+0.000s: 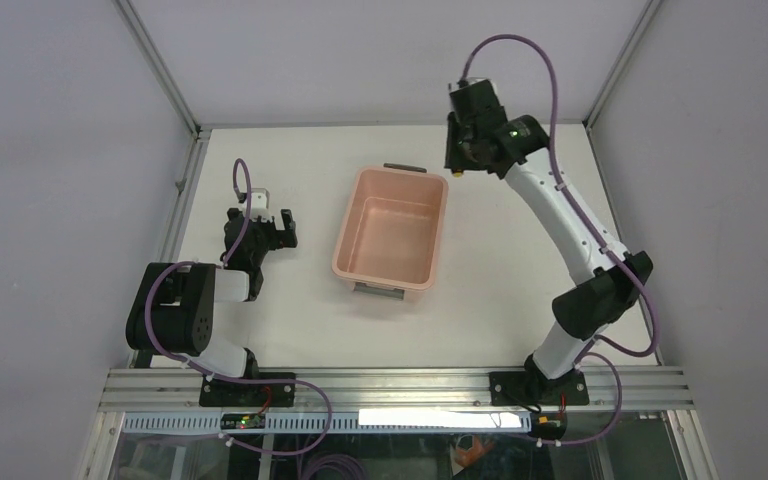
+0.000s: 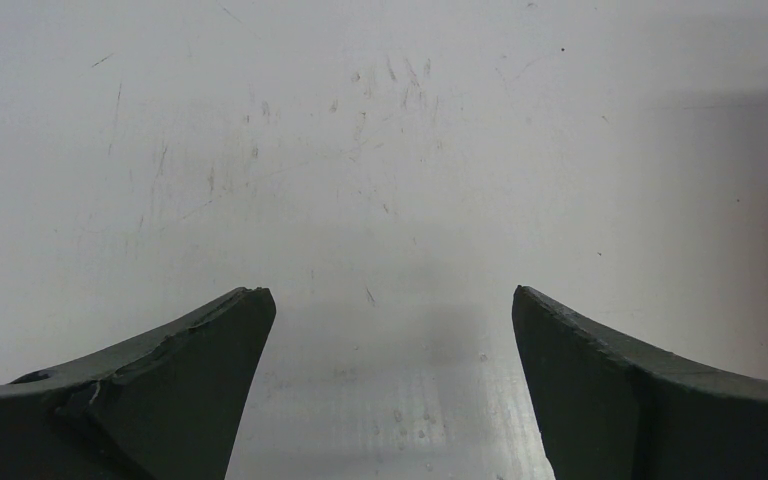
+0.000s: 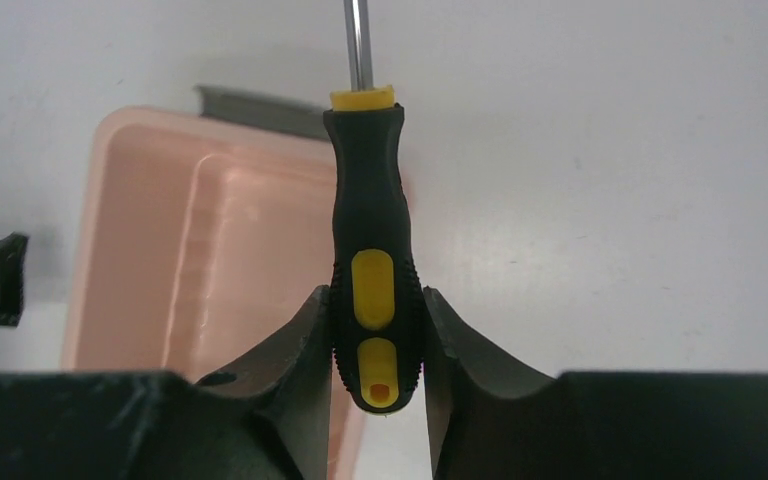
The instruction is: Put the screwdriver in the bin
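Screwdriver (image 3: 370, 240) sits pinched by the butt of its handle in my right gripper (image 3: 375, 298), held up near the far right corner of the bin (image 1: 344, 240) — carrying step, I'd say, not yet the drop. Next I need to swing left over the opening, then let go. The bin looks empty — my left gripper (image 2: 392, 300) is spread wide above the table (image 2: 360, 140).

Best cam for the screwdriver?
Right wrist: the screwdriver fills the frame, handle clamped in the right gripper, shaft running off the top edge. Top external shows only a yellow speck at that gripper. Left wrist shows none of it.
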### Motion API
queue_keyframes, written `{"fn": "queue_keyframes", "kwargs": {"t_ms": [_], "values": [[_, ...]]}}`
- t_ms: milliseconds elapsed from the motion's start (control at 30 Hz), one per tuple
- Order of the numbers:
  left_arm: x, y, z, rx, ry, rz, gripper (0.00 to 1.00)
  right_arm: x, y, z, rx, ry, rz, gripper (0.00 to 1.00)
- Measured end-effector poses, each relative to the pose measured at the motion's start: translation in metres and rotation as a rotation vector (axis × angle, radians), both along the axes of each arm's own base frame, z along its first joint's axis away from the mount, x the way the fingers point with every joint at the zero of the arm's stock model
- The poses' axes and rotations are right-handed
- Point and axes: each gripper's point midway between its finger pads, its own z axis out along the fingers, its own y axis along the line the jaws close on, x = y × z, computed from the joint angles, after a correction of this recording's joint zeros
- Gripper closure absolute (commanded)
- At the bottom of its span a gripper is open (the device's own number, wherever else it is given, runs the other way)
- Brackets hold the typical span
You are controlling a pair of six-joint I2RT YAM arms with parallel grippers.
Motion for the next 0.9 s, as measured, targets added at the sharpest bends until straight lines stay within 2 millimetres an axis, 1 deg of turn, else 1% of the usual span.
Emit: {"fn": "queue_keyframes", "kwargs": {"t_ms": [100,167,233,300,333,433,567,633,733,800,900], "values": [[0.000,0.000,0.000,0.000,0.000,0.000,0.01,-0.020,0.055,0.001,0.011,-0.028,0.106,0.96],[0.000,0.000,0.000,0.000,0.000,0.000,0.01,-0.035,0.087,-0.003,0.024,-0.051,0.162,0.97],[0.000,0.000,0.000,0.000,0.000,0.000,0.01,-0.050,0.111,-0.016,0.026,-0.061,0.198,0.97],[0.000,0.000,0.000,0.000,0.000,0.000,0.01,-0.061,0.124,-0.035,0.012,-0.053,0.211,0.97],[0.000,0.000,0.000,0.000,0.000,0.000,0.01,-0.067,0.129,-0.048,0.001,-0.045,0.215,0.97],[0.000,0.000,0.000,0.000,0.000,0.000,0.01,-0.084,0.136,-0.084,-0.049,-0.014,0.225,0.97],[0.000,0.000,0.000,0.000,0.000,0.000,0.01,-0.102,0.148,-0.111,-0.098,-0.004,0.241,0.97],[0.000,0.000,0.000,0.000,0.000,0.000,0.01,-0.111,0.160,-0.125,-0.099,0.003,0.256,0.94],[0.000,0.000,0.000,0.000,0.000,0.000,0.01,-0.122,0.172,-0.148,-0.086,0.027,0.270,0.94],[0.000,0.000,0.000,0.000,0.000,0.000,0.01,-0.126,0.173,-0.168,-0.086,0.054,0.259,0.94],[0.000,0.000,0.000,0.000,0.000,0.000,0.01,-0.130,0.168,-0.195,-0.100,0.096,0.225,0.94]]}}
